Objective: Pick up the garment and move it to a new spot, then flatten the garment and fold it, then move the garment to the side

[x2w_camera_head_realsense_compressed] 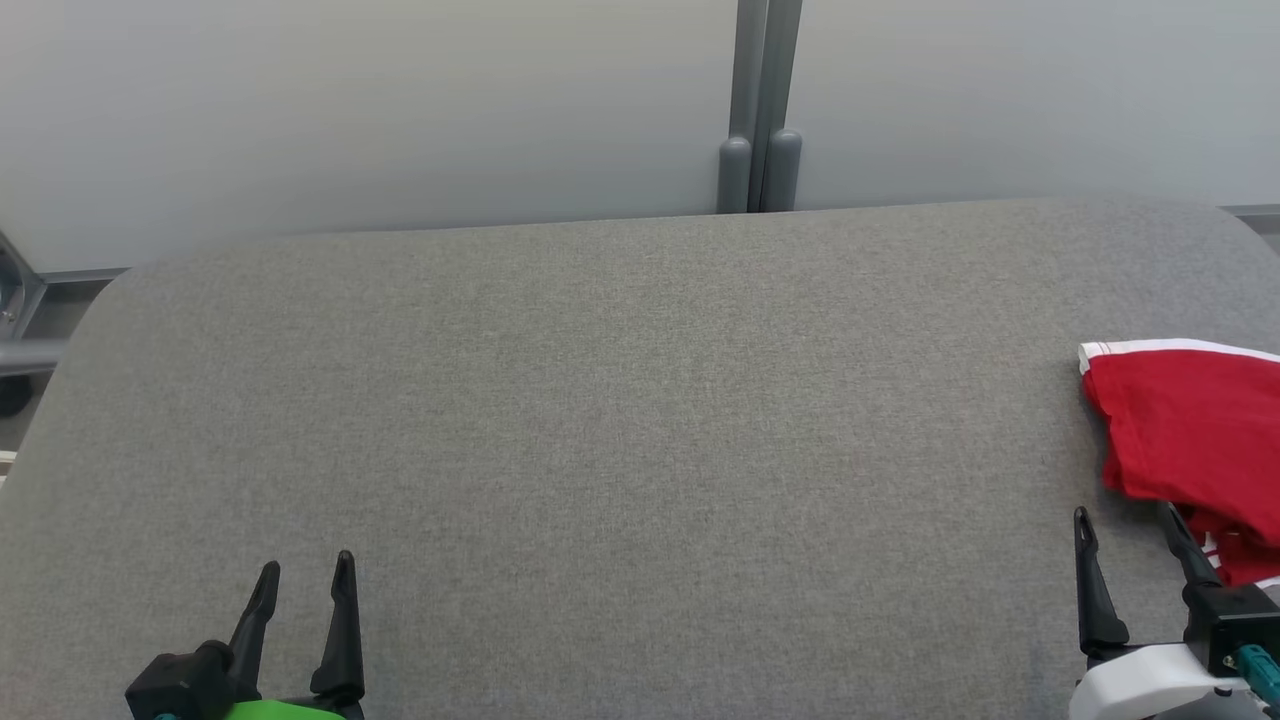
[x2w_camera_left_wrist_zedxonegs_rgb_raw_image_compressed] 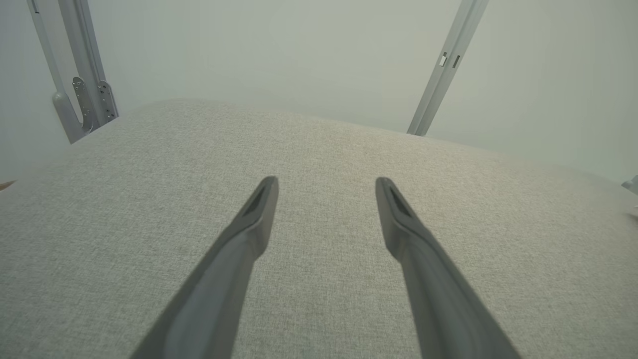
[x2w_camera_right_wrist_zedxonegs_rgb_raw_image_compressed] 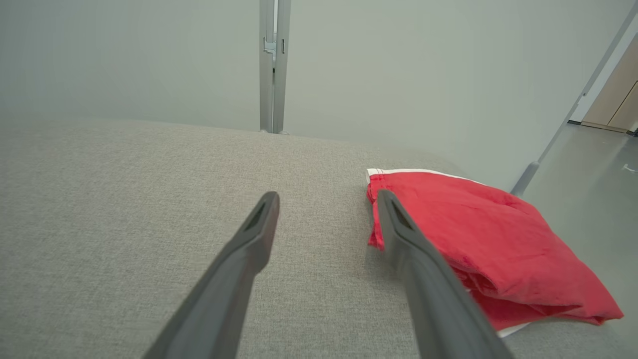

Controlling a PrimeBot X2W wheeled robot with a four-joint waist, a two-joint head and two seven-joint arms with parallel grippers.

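The garment point(x2w_camera_head_realsense_compressed: 1190, 430) is red with a white edge and lies folded at the right edge of the grey padded table point(x2w_camera_head_realsense_compressed: 600, 400). In the right wrist view the garment point(x2w_camera_right_wrist_zedxonegs_rgb_raw_image_compressed: 488, 239) sits just right of my right gripper point(x2w_camera_right_wrist_zedxonegs_rgb_raw_image_compressed: 328, 197). My right gripper point(x2w_camera_head_realsense_compressed: 1125, 512) stands open at the lower right, beside the garment's near left corner, holding nothing. My left gripper point(x2w_camera_head_realsense_compressed: 305, 565) is open at the lower left over bare table. Through the left wrist camera, that left gripper point(x2w_camera_left_wrist_zedxonegs_rgb_raw_image_compressed: 326, 182) has nothing between its fingers.
A pale wall with a grey metal post point(x2w_camera_head_realsense_compressed: 760, 110) runs behind the table. The table's rounded far corners point(x2w_camera_head_realsense_compressed: 130, 275) drop off to grey framing at the left. Floor point(x2w_camera_right_wrist_zedxonegs_rgb_raw_image_compressed: 588, 189) lies beyond the table's right edge.
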